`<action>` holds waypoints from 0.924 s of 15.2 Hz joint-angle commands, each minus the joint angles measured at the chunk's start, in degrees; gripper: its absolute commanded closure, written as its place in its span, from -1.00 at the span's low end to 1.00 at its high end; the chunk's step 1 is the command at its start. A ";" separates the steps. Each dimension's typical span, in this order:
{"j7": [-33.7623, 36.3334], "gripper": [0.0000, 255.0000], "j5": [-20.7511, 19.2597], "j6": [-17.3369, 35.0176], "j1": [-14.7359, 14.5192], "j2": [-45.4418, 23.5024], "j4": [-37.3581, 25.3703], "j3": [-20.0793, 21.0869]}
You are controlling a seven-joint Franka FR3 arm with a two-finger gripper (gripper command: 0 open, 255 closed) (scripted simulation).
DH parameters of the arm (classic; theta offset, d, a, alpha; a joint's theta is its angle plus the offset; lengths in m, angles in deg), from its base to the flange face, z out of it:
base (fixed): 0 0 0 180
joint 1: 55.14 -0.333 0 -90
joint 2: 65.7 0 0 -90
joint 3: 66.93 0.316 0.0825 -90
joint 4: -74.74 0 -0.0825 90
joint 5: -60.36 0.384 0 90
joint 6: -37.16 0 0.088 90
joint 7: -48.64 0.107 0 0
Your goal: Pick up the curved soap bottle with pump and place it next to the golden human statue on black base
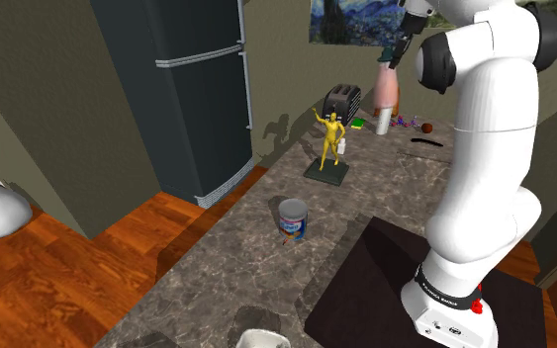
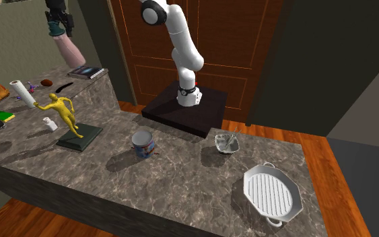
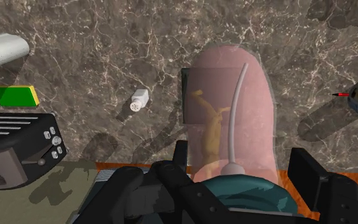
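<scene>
High in the upper left of the second exterior view, the black claw (image 2: 58, 21) grips the curved pink soap bottle (image 2: 67, 48) by its teal pump end and holds it in the air, well clear of the marble desk (image 2: 181, 183). In the shoulder view the bottle (image 1: 385, 94) hangs at upper right of centre, above and to the right of the golden statue (image 1: 330, 133) on its black base.

By the look of it, the carry is under way and the placing not yet done. The next move calls for bringing the bottle down upright onto bare desk just beside the statue's base, keeping clear of its raised arms and of the small white shaker (image 2: 49, 122) near it.

In the wrist view the claw (image 3: 247, 186) clasps the pump head, though where the fingers meet it is hard to make out. The statue (image 3: 212, 130) is seen through the bottle's (image 3: 234, 95) tinted body, its outline blurred. The toaster (image 3: 18, 146) is cut off at the frame's left edge.
</scene>
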State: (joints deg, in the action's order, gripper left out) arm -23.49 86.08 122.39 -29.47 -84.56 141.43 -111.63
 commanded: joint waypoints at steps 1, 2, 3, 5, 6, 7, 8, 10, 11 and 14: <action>-0.20 1.00 -0.95 2.35 -1.33 1.23 3.33 -0.14; -0.29 1.00 -1.30 3.36 -1.82 1.68 4.70 -0.17; -0.37 1.00 -1.61 4.35 -2.27 2.09 6.03 -0.20; -0.55 1.00 -2.17 6.26 -3.08 2.84 8.54 -0.23; -0.64 1.00 -2.42 7.19 -3.44 3.18 9.74 -0.23; -0.73 1.00 -2.64 8.11 -3.77 3.49 10.90 -0.23; -0.82 1.00 -2.83 9.01 -4.08 3.78 12.02 -0.23; -1.02 1.00 -3.17 10.76 -4.63 4.28 14.17 -0.21; -1.13 1.00 -3.30 11.62 -4.87 4.50 15.21 -0.20; -1.47 1.00 -3.60 14.12 -5.50 5.04 18.13 -0.14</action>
State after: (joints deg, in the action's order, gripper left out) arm -24.75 82.53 135.60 -34.83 -79.69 158.55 -111.77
